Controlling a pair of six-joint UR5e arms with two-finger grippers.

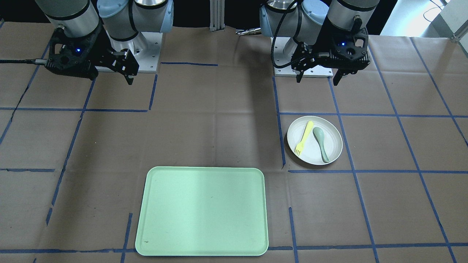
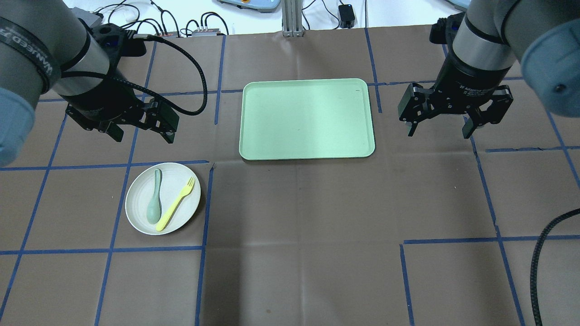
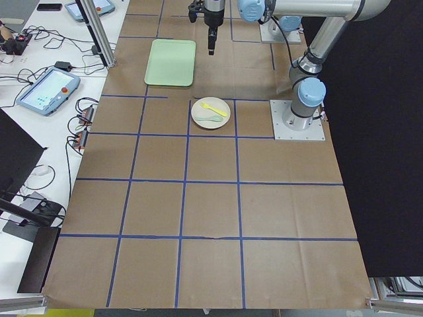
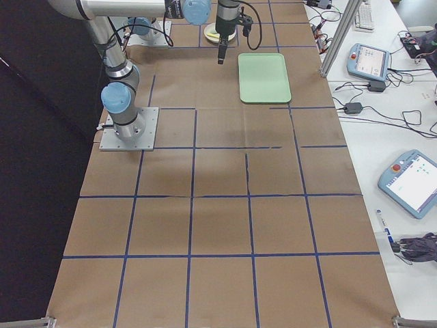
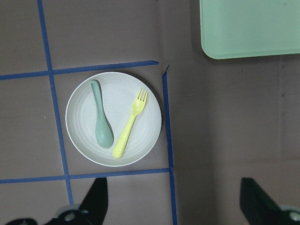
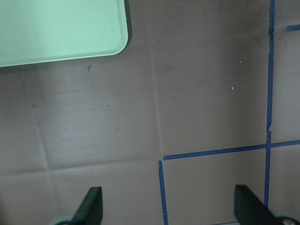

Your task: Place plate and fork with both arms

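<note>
The off-white plate point(image 1: 334, 140) lies on the brown table on my left side, also in the overhead view point(image 2: 138, 199) and the left wrist view point(image 5: 140, 136). The pale-yellow fork point(image 1: 304, 138) point(image 2: 176, 203) point(image 5: 130, 123) lies in it beside a grey-green spoon point(image 1: 321, 142) point(image 2: 155, 203) point(image 5: 101, 122). My left gripper point(image 1: 317, 75) point(image 2: 144, 136) point(image 5: 174, 199) hangs open and empty above the table, beyond the plate. My right gripper point(image 1: 111, 77) point(image 2: 438, 132) point(image 6: 169, 204) hangs open and empty to the right of the tray.
A rectangular mint-green tray point(image 1: 201, 212) point(image 2: 307, 118) point(image 5: 248, 28) point(image 6: 56, 28) lies flat between the two arms, nothing in it. Blue tape lines cross the brown paper. Cables, pendants and a metal post stand off the table's far edge.
</note>
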